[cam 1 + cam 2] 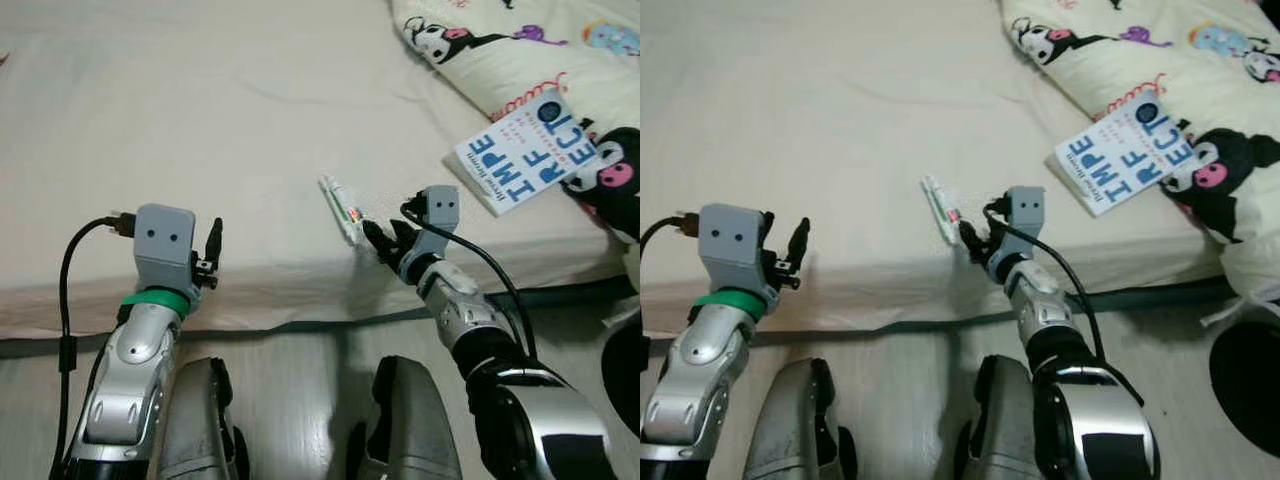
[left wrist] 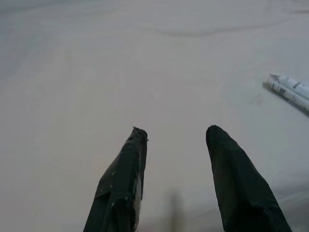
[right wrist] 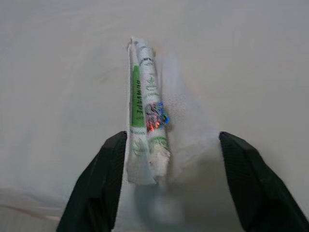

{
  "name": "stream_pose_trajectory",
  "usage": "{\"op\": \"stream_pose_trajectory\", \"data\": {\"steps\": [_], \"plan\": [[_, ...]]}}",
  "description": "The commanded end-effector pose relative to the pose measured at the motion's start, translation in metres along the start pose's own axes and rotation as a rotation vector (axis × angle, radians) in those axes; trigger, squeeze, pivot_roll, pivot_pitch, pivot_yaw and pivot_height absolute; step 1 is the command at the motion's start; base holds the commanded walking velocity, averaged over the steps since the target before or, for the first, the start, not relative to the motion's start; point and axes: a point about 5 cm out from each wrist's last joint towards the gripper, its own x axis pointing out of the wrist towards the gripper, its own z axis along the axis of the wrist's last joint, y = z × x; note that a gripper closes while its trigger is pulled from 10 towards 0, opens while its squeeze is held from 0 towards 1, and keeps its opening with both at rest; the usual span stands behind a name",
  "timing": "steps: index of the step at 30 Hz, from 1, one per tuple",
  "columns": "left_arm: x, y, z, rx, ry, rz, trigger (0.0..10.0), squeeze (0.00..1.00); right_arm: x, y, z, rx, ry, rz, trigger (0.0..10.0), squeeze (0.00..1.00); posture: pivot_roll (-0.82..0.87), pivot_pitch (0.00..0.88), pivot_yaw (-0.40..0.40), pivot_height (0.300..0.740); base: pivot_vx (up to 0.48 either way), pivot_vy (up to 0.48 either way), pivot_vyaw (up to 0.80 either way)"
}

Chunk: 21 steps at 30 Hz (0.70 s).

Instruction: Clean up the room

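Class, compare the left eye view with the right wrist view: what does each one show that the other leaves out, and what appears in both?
Left eye view alone: the book lying by the cartoon-print blanket, the left gripper raised at the bed's edge, and the floor.

Right wrist view alone: the green stripe and print on the wrapper, lying between the open fingers.

Both: the wrapper, the right gripper reaching it, and the bed sheet.

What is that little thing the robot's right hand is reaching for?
Start at the bed with its cream sheet. Near its front edge, left of the blue-lettered book, lies a crumpled white wrapper between the right hand's open fingers. Its green stripe and small printing set it apart.
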Motion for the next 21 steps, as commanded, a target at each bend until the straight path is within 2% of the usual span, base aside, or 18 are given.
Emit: {"op": "stream_pose_trajectory", "data": {"steps": [1,3,7,9,13,21], "plan": [[-0.006,0.004,-0.002,0.001,0.030,0.012,10.0,0.00,0.000,-0.001,-0.006,-0.004,0.055,-0.007,10.0,0.00,0.23,0.323,0.048,0.556,0.000,0.000,0.00],[-0.011,0.007,0.002,0.003,0.037,0.020,10.0,0.00,0.003,-0.001,0.001,-0.040,0.072,-0.018,10.0,0.00,0.25,0.340,0.046,0.556,0.000,0.000,0.00],[-0.012,0.007,0.003,0.003,0.039,0.022,10.0,0.00,0.003,-0.001,0.002,-0.045,0.075,-0.021,10.0,0.00,0.25,0.340,0.046,0.556,0.000,0.000,0.00],[-0.019,0.008,0.007,0.004,0.045,0.028,10.0,0.00,0.005,-0.001,0.005,-0.060,0.089,-0.025,10.0,0.00,0.28,0.371,0.044,0.556,0.000,0.000,0.00],[-0.028,0.012,0.011,0.010,0.064,0.046,10.0,0.00,0.005,-0.002,0.003,-0.065,0.124,-0.043,10.0,0.00,0.30,0.401,0.047,0.556,0.000,0.000,0.00],[-0.047,0.017,0.013,0.028,0.109,0.070,10.0,0.00,0.002,-0.007,-0.005,-0.146,0.188,-0.086,10.0,0.00,0.35,0.458,0.064,0.556,0.000,0.000,0.00]]}}
